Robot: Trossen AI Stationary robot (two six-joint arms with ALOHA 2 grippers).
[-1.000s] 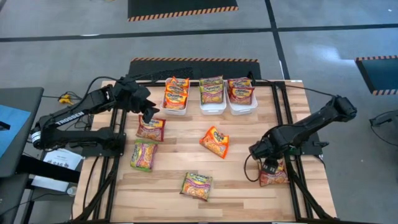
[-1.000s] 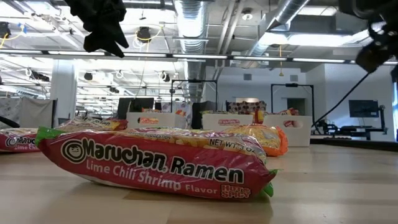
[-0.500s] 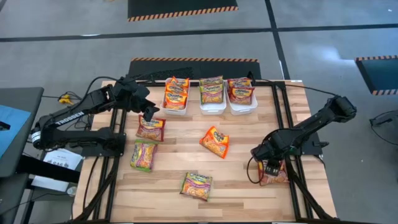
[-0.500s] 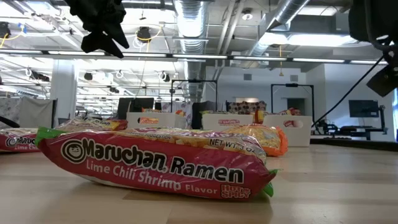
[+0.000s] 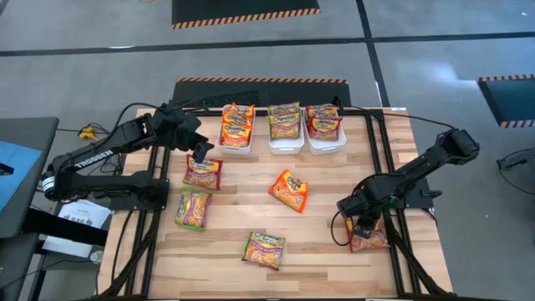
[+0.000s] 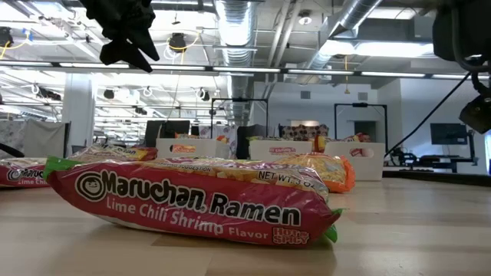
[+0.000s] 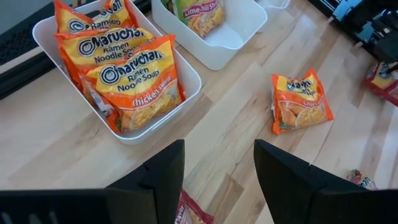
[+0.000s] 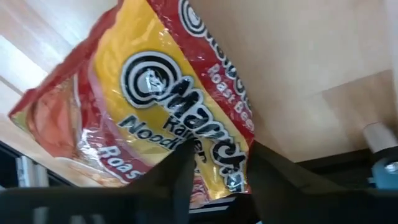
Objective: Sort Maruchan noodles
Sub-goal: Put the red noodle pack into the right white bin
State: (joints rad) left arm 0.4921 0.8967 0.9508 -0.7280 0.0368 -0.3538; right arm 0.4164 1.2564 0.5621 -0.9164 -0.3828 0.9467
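Five Maruchan packets lie flat and loose on the table: a red one (image 5: 203, 173), a green one (image 5: 193, 208), an orange one (image 5: 288, 190), a red one with green ends (image 5: 264, 249) that fills the low view (image 6: 192, 203), and a red one (image 5: 368, 237) at the right edge. My left gripper (image 5: 201, 153) hovers open above the first red packet (image 7: 194, 215), beside the bin of orange packets (image 7: 124, 78). My right gripper (image 5: 363, 227) is open and low over the right red packet (image 8: 161, 93), one finger on either side of its corner. My right gripper comes down from above at the red Roast Beef packet's corner (image 8: 217, 171), which shows between the open fingers (image 8: 177, 177). The packet lies flat on the table. Whether the fingers touch it, I cannot tell.
Three white bins stand along the far edge: orange packets (image 5: 236, 130), green ones (image 5: 285, 125), red ones (image 5: 324, 124). The right red packet lies close to the table's right edge and the black frame rail (image 5: 393, 242). Bare wood shows at the table's middle.
My right gripper has moved down and slightly toward the near edge, closing in on the red packet at the table's right edge. The packets have not moved.
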